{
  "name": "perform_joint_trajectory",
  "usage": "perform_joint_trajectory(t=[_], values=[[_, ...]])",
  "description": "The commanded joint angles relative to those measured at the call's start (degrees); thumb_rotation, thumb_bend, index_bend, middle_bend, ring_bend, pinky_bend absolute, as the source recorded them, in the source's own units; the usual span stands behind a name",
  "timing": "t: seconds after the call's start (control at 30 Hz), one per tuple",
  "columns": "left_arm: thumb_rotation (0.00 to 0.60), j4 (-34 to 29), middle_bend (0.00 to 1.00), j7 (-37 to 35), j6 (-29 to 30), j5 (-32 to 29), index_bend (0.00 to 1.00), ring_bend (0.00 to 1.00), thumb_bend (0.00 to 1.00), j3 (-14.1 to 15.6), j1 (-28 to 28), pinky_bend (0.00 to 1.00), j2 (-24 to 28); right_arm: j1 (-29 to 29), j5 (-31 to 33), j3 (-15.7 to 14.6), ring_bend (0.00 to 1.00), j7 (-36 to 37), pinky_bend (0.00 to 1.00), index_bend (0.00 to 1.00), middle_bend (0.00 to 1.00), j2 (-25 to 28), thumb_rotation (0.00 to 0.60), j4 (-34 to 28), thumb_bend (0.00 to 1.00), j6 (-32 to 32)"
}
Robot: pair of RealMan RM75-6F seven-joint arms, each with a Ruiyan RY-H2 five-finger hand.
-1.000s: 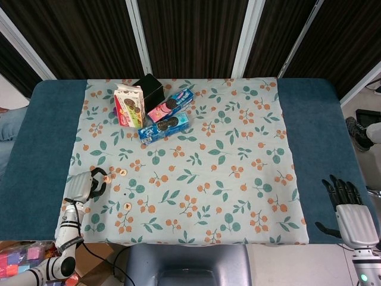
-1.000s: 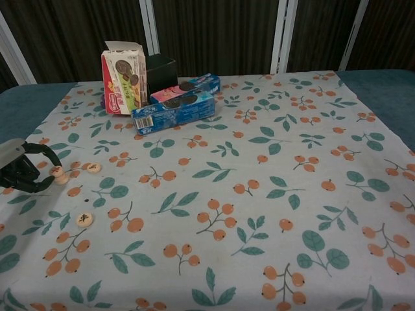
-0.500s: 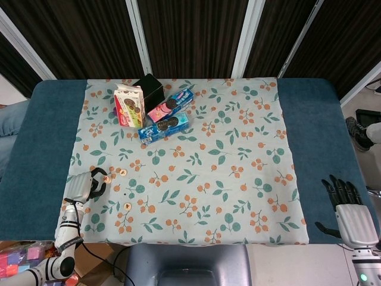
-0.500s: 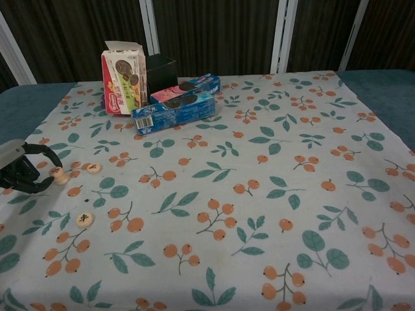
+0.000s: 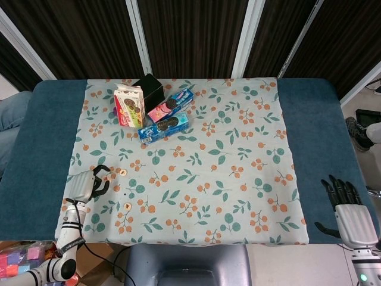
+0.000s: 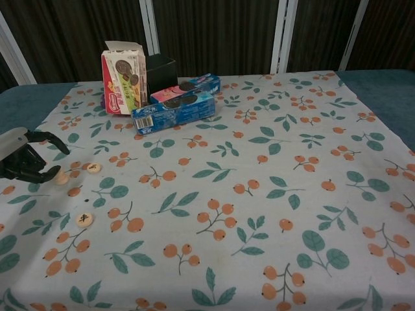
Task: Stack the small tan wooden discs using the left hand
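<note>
Three spots on the floral cloth hold small tan wooden discs. One disc (image 6: 61,176) (image 5: 112,177) lies right at the fingertips of my left hand (image 6: 23,159) (image 5: 86,186); I cannot tell whether it is a single disc or two stacked. Another disc (image 6: 94,168) (image 5: 122,173) sits just to its right. A third disc (image 6: 83,219) (image 5: 127,206) lies nearer the front edge. My left hand has its fingers spread apart and holds nothing. My right hand (image 5: 350,213) hangs off the table's front right corner, fingers extended and empty.
A red-and-white snack box (image 6: 123,78), a black box (image 6: 161,68) and two cookie packs (image 6: 175,107) stand at the back left. The blue table (image 5: 47,137) shows beyond the cloth (image 5: 196,173) on both sides.
My left hand has risen slightly and moved a little to the back right, its fingers about as open as before; the disc now rests on the cloth. The right hand has not moved.
</note>
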Motion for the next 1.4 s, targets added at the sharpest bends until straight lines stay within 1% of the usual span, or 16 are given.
perform_joint_trajectory(t=[0.03,0.17,0.27,0.3,0.37,0.43,0.57,0.73,0.83,1.0,1.2,1.4], values=[[0.600,-1.5,1.00,2.2,1.1,0.1,0.36,1.00,0.44,-0.6,-0.6,1.00,-1.1,-0.1,-0.2,-0.1,0.00,0.1,0.00,0.00,0.00,0.0,0.600,0.0,0.19,0.1],[0.600,-2.0,1.00,8.4,1.8,-1.7,0.36,1.00,0.43,-1.7,-2.2,1.00,-3.3,0.0,-0.2,0.0,0.00,0.5,0.00,0.00,0.00,0.2,0.600,0.0,0.19,0.2],[0.600,-1.8,1.00,9.7,2.0,-1.9,0.36,1.00,0.43,-1.8,-2.5,1.00,-3.7,0.0,-0.2,0.0,0.00,0.6,0.00,0.00,0.00,0.2,0.600,0.0,0.19,0.2],[0.600,-1.5,1.00,12.1,2.1,-2.1,0.36,1.00,0.43,-1.9,-3.2,1.00,-4.3,-0.1,-0.2,0.0,0.00,0.7,0.00,0.00,0.00,0.2,0.600,0.0,0.19,0.2],[0.600,-1.9,1.00,17.6,1.4,-4.5,0.36,1.00,0.42,-2.9,-4.6,1.00,-5.2,0.0,-0.2,0.0,0.00,1.0,0.00,0.00,0.00,0.4,0.600,0.1,0.19,0.1],[0.600,-3.3,1.00,25.7,1.1,-7.5,0.36,1.00,0.42,-3.9,-6.5,1.00,-5.3,0.0,-0.2,-0.1,0.00,1.2,0.00,0.00,0.00,0.5,0.600,0.1,0.19,0.1],[0.600,-6.6,1.00,36.4,2.2,-14.0,0.37,1.00,0.42,-5.5,-8.1,1.00,-5.4,0.0,-0.5,-0.2,0.00,1.2,0.00,0.00,0.00,0.6,0.600,0.1,0.19,0.1],[0.600,-7.7,1.00,43.0,3.1,-18.6,0.37,1.00,0.41,-6.0,-9.5,1.00,-5.8,-0.1,-0.7,-0.2,0.00,1.5,0.00,0.00,0.00,0.7,0.600,0.1,0.19,0.3],[0.600,-7.6,1.00,45.2,3.7,-20.1,0.37,1.00,0.41,-5.8,-10.3,1.00,-6.4,-0.1,-0.7,-0.2,0.00,1.6,0.00,0.00,0.00,0.7,0.600,0.1,0.19,0.3],[0.600,-6.0,1.00,46.8,3.6,-22.0,0.37,1.00,0.41,-5.2,-11.1,1.00,-7.4,-0.3,-0.9,-0.3,0.00,1.9,0.00,0.00,0.00,0.9,0.600,0.1,0.19,0.6],[0.600,-4.4,1.00,46.0,3.4,-22.1,0.36,1.00,0.41,-4.6,-11.5,1.00,-8.2,-0.2,-1.0,-0.3,0.00,2.3,0.00,0.00,0.00,1.0,0.600,0.1,0.19,0.5],[0.600,-1.4,1.00,44.9,2.5,-22.6,0.37,1.00,0.41,-4.2,-11.9,1.00,-9.3,-0.5,-1.0,-0.3,0.00,2.9,0.00,0.00,0.00,1.3,0.600,0.1,0.19,0.9]])
